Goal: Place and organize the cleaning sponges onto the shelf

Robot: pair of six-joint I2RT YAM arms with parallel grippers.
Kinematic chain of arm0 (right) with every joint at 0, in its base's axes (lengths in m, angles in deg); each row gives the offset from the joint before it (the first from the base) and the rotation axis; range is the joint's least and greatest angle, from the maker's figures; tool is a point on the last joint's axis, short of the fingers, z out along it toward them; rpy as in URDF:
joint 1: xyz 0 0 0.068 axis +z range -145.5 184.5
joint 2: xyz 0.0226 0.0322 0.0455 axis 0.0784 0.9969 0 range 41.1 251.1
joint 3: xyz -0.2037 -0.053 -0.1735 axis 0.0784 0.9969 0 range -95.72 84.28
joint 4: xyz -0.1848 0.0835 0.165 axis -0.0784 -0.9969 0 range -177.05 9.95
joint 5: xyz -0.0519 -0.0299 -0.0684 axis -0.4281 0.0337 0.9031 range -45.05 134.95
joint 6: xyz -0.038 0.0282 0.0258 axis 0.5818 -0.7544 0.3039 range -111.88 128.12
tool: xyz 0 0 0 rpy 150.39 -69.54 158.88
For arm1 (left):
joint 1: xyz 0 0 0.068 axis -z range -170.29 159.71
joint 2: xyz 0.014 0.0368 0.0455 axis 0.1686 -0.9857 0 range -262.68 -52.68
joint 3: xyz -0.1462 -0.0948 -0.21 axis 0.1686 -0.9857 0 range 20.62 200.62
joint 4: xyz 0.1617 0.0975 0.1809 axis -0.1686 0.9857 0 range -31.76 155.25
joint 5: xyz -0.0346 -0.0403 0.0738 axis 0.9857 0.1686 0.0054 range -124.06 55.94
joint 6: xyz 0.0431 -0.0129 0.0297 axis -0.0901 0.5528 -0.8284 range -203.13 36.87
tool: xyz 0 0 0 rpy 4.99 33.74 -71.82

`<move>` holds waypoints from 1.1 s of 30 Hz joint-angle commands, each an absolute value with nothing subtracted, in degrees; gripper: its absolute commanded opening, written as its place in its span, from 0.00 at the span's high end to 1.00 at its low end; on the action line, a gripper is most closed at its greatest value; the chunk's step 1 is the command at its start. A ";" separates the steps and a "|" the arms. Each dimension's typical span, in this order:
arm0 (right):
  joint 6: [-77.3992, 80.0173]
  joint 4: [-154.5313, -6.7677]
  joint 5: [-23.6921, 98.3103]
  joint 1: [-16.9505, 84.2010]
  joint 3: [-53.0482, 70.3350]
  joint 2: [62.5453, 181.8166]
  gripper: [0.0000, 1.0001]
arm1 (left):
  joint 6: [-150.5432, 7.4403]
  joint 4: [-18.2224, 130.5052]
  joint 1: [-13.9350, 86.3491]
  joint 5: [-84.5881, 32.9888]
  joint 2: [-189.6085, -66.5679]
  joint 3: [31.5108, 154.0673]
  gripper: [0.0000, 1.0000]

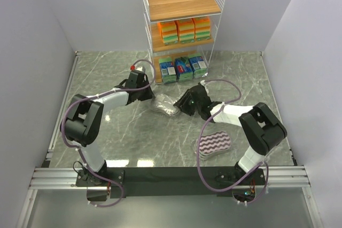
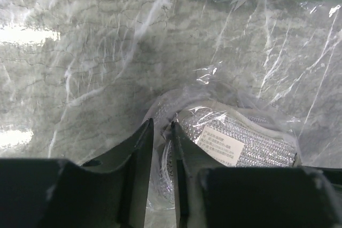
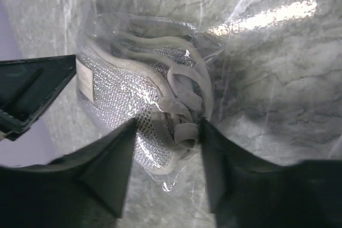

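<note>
- Saw three orange-yellow packs lined on the middle tier of the shelf, three blue-green packs on the bottom.
- Found silvery-grey pack on the bench between left gripper and right gripper.
- Spotted purple-white pack beside the right arm.

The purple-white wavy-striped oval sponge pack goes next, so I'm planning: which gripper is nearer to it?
Right. The right gripper is at the silvery-grey sponge in clear wrap, up-left of the purple-white pack; the left gripper is on that sponge's far side, farther away.
</note>
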State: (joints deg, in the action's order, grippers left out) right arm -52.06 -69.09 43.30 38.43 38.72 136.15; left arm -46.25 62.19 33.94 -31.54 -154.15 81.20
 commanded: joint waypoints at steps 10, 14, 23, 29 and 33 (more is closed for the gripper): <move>-49.36 -70.64 39.24 37.11 40.94 128.83 1.00 | -44.46 65.62 35.99 -29.39 -147.79 78.10 0.79; -47.78 -73.63 37.66 35.26 42.44 120.67 1.00 | -43.06 70.54 35.99 -33.87 -139.46 78.54 0.80; -45.32 -74.96 16.61 26.58 37.88 108.43 1.00 | -38.14 83.55 35.55 -46.27 -119.58 78.72 0.76; -47.06 -72.33 4.71 21.29 31.11 103.86 1.00 | -37.52 87.07 35.37 -46.54 -109.38 76.96 0.75; -47.33 -70.13 3.21 16.47 24.45 104.90 1.00 | -37.78 88.21 35.46 -44.88 -106.56 76.34 0.77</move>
State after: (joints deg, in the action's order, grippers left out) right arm -46.64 -75.21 8.96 19.50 30.74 105.68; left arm -38.38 85.71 35.60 -44.91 -107.75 77.17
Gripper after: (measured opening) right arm 0.042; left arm 0.238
